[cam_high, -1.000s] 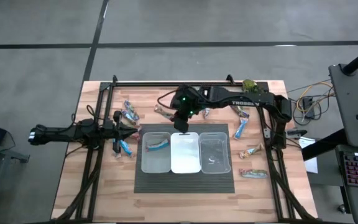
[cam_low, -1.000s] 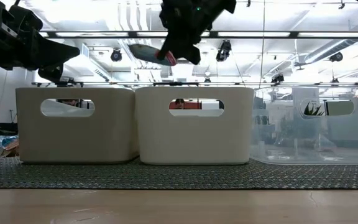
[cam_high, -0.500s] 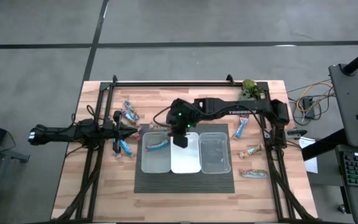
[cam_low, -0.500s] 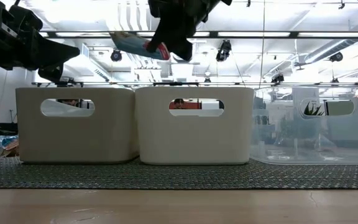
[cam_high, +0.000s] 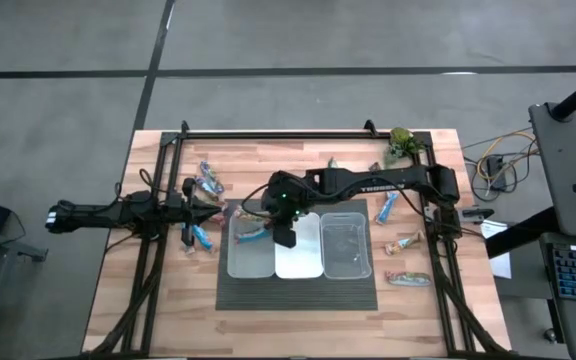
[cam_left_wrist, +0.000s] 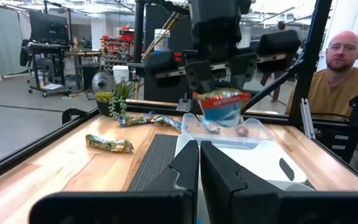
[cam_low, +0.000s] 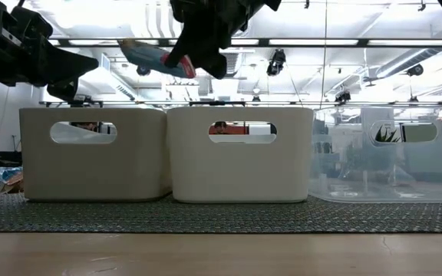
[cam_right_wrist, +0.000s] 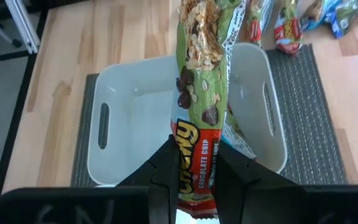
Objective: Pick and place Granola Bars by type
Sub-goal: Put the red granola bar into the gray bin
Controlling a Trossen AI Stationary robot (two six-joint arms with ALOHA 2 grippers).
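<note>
My right gripper (cam_high: 283,232) is shut on a granola bar (cam_right_wrist: 204,74) with a green and red wrapper and hangs over the left white bin (cam_right_wrist: 123,112), near its edge with the middle bin (cam_high: 298,258). The low view shows the bar (cam_low: 152,60) well above the bin rims. Another bar (cam_right_wrist: 236,135) lies in the left bin, partly hidden under the held one. My left gripper (cam_high: 213,212) waits shut and level at the table's left, touching nothing. Loose bars (cam_high: 208,180) lie on the wood around the bins. My right gripper pinches the bar's red end (cam_right_wrist: 194,140) between its two fingers (cam_right_wrist: 163,171). The fingers slant down from the table's right and lie along the bar. The bar sticks out past the fingertips toward the table's left, nearly level and lifted clear above the left bin.
Three bins stand side by side on a dark mat (cam_high: 298,292), the right one clear (cam_high: 346,245). More bars lie at the right (cam_high: 404,242) and left (cam_high: 200,238). A green plant-like thing (cam_high: 401,142) sits at the far right. A person (cam_left_wrist: 347,74) sits beyond the table.
My right gripper has gone toward the table's near and left edges and a little down, from the middle bin's far rim to above the left bin's edge. The bar has travelled with it, lifted clear and still sticking out to the left.
</note>
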